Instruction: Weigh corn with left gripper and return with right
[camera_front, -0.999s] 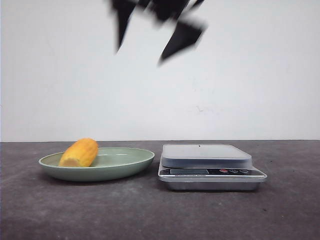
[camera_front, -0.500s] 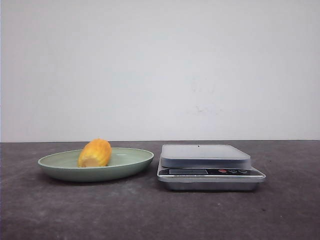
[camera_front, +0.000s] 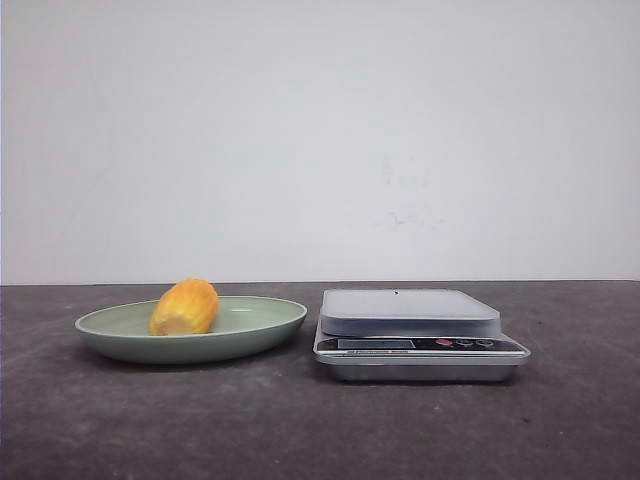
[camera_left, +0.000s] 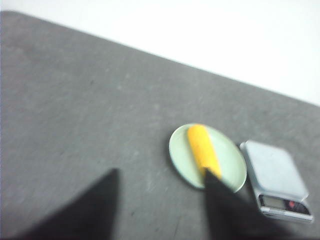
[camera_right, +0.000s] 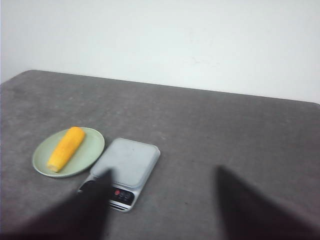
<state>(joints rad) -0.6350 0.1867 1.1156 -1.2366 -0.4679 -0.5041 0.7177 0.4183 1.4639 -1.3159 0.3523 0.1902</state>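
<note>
The corn (camera_front: 184, 306) lies on its side in the green plate (camera_front: 110, 336), left of the scale (camera_front: 420, 335), whose tray is bare. Dark table (camera_front: 300, 430) stretches wide around both. The cob is yellow-orange with a paler cut end. Left gripper (camera_left: 160, 205) and right gripper (camera_right: 162, 202) hang high, fingers spread, holding nothing.

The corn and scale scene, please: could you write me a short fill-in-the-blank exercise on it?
1. The corn lies in the green ____.
2. The platform of the scale is ____.
3. In the front view, the plate stands to the ____ of the scale.
4. Both end effectors, left and right, hold ____.

Missing words: plate; empty; left; nothing
</note>
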